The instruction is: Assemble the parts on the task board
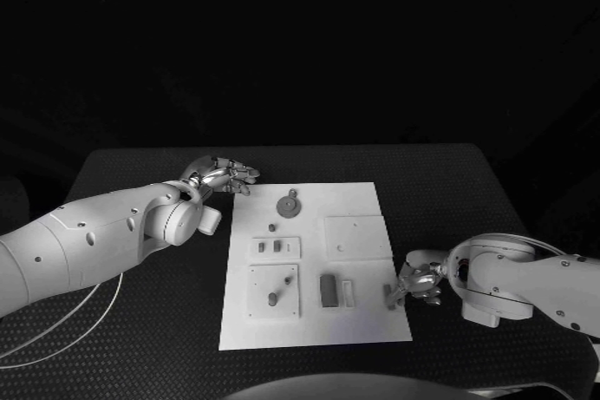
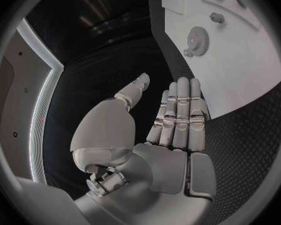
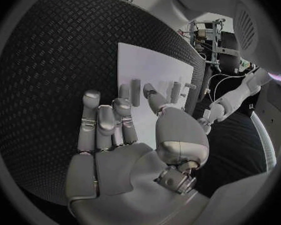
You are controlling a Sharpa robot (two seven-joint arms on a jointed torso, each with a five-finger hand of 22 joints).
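The counter (image 1: 150, 348) is black, with a fine diamond-tread texture across its whole top. Its far edge runs straight, with rounded corners at the far left and far right. Two thin pale cables (image 1: 56, 331) lie on its near left part, curving toward the near left corner. Beyond the far edge everything is dark. A pale lit strip (image 2: 35, 110) runs along a pale panel in the left wrist view.

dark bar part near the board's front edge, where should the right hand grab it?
Probably across its long sides, near the middle. The dark bar lies flat on the task board, long axis running away from the robot, a pale piece close on its right. Come from above; the right hand sits at the board's right edge.
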